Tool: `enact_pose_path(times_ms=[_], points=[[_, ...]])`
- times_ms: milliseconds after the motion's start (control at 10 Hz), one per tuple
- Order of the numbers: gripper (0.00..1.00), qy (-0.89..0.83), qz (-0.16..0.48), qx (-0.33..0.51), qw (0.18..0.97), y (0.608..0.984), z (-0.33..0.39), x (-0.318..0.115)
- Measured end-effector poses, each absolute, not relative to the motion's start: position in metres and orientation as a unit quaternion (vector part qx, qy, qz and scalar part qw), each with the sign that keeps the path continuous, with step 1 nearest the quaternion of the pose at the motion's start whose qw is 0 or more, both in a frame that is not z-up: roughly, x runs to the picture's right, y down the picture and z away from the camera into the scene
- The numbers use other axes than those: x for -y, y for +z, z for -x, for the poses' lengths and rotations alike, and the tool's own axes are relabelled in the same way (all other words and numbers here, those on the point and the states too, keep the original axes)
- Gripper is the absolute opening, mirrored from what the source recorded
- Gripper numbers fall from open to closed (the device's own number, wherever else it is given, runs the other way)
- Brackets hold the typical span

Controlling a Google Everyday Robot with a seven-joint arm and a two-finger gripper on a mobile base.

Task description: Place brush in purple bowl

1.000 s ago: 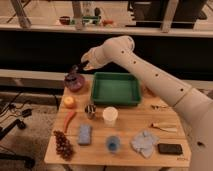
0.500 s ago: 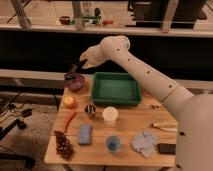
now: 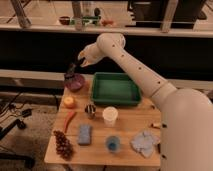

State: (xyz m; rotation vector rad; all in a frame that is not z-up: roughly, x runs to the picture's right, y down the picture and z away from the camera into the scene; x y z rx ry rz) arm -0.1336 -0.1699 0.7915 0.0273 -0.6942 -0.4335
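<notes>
A: Brush (image 3: pixel 70 73) position: where does it sit?

B: At roughly ten o'clock on the wooden table (image 3: pixel 125 142), over the purple bowl (image 3: pixel 74 83). Its lower, darker end dips at or into the bowl; contact with the bowl floor cannot be told. The upper end meets the hand (image 3: pixel 78 64), whose fingers are pressed together on the brush.

A: Surface and room?

B: A small pale wooden table on a grey floor. A green tray (image 3: pixel 116 89) lies at twelve o'clock, just right of the purple bowl. Below the bowl: a yellow-orange fruit (image 3: pixel 69 102), a carrot (image 3: pixel 69 120), a bunch of dark grapes (image 3: pixel 62 145). Toward the centre: a small metal cup (image 3: pixel 90 110), a white cup (image 3: pixel 110 116), a blue sponge (image 3: pixel 84 134), a blue cup (image 3: pixel 112 144). A crumpled blue cloth (image 3: pixel 144 142) lies at four o'clock. Behind runs a dark counter wall with a ledge carrying a red bowl (image 3: pixel 64 20).

A: Change against the earlier view?

B: The hand has moved only slightly; it was already over the bowl and still hangs above it, and the brush has shifted little with it.

A: Orientation of the brush?

B: The long axis is steep, tilted slightly from vertical, the top leaning toward one o'clock and the bottom toward seven o'clock. Which end is the head cannot be told.
</notes>
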Motion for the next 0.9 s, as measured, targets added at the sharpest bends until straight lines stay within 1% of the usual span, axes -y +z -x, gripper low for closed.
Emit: enact_pose_path(times_ms=[300,500,900], points=[[0.14,-0.229,-0.007,0.336,0.913,0.804,0.142,0.17],[0.14,-0.247,0.005,0.33,0.911,0.829,0.146,0.171],[0.14,-0.263,0.015,0.322,0.909,0.856,0.152,0.172]])
